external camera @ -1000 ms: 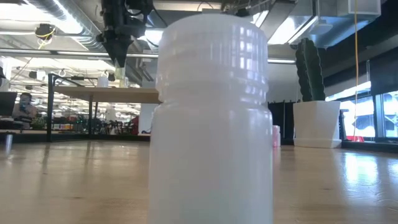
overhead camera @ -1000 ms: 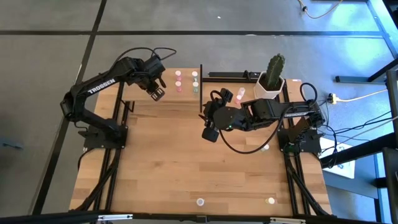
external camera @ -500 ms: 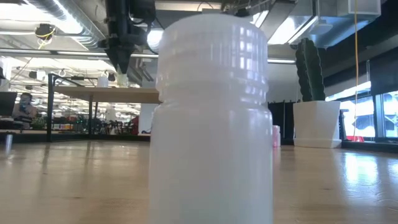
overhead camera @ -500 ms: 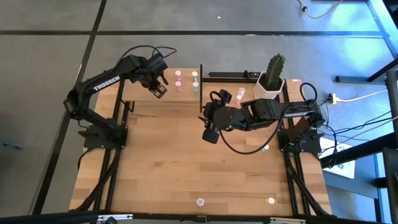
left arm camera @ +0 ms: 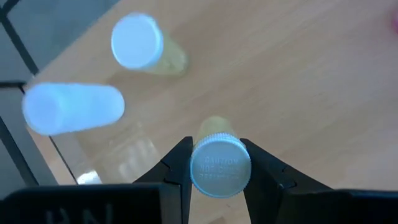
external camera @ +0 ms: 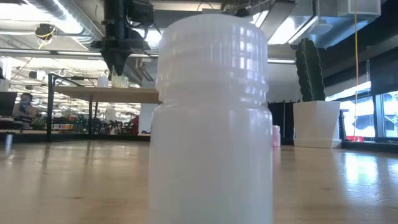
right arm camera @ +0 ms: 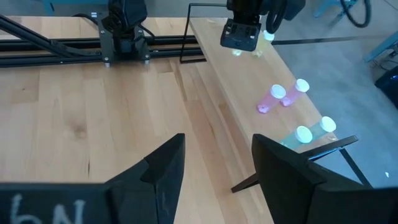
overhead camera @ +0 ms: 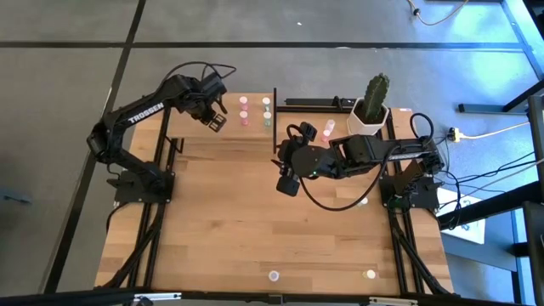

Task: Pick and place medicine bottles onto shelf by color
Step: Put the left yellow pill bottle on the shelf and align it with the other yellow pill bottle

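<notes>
The left gripper [left arm camera: 214,163] hangs over the shelf [overhead camera: 255,127] at the worktop's [overhead camera: 255,229] far edge, toward the far left corner. Its fingers pinch a pale yellow bottle [left arm camera: 219,163] with a white ribbed cap, gripped at the cap. In the left wrist view two more bottles stand on the shelf board beneath it: a second yellow bottle [left arm camera: 144,46] and a white bottle [left arm camera: 71,107], close together near the board's edge.

Further along the shelf, the right wrist view shows two pink bottles [right arm camera: 283,95] side by side and two pale green bottles [right arm camera: 314,130] beside them, near a black post.

The right gripper [right arm camera: 214,165] waits above the middle of the worktop, just in front of the shelf, with its fingers spread and nothing between them.

A white pot with a cactus [overhead camera: 372,106] stands at the far edge toward the right corner, with two pink bottles [overhead camera: 328,128] just beside it. Two loose bottles remain near the worktop's near edge: a white one [overhead camera: 274,275] at mid-width and a yellowish one [overhead camera: 370,274] toward the right. The low view is largely blocked by a large white bottle [external camera: 211,118] close to the lens.
</notes>
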You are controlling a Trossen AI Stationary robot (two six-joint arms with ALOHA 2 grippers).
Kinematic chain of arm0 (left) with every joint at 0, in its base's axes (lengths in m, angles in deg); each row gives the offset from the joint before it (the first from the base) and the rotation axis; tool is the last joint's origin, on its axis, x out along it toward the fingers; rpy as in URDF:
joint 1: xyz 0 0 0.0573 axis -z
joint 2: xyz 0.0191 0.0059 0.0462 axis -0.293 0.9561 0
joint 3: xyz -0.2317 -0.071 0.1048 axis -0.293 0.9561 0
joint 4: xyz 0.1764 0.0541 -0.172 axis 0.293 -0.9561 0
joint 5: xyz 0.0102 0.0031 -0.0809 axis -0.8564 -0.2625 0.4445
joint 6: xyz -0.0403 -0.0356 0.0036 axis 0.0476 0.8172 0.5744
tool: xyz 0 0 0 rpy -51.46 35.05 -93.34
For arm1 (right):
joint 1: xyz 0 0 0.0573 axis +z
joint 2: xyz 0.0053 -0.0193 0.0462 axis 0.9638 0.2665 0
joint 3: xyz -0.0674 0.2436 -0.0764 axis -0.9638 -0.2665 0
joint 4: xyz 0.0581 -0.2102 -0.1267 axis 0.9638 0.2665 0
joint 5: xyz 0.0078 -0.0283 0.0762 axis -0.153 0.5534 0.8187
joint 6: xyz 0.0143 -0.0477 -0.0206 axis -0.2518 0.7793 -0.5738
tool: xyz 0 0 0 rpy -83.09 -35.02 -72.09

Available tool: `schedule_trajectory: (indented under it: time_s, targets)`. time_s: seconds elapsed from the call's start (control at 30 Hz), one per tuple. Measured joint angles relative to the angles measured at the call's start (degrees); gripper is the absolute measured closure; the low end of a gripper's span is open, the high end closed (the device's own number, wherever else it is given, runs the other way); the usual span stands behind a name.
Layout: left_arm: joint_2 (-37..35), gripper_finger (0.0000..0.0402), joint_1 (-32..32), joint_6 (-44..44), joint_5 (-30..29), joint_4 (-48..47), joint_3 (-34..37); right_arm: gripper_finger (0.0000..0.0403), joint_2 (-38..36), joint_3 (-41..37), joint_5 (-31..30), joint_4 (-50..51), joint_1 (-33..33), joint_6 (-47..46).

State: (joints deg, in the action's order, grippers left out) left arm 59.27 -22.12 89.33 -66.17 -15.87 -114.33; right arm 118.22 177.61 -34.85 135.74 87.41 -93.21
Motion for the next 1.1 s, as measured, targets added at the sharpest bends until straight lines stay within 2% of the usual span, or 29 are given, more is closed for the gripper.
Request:
schedule_trajectory:
  time_s: [0.57,1.1]
  targets:
    - [0.0,0.0306,0.0,1.3,0.06,3.48,1.82,0.0215,0.0,0.0,-0.02,0.0,0.02,0.0]
    - [0.0,0.0259,0.0,1.54,-1.53,3.11,1.82,0.0215,0.0,0.0,-0.02,-0.01,0.0,0.0]
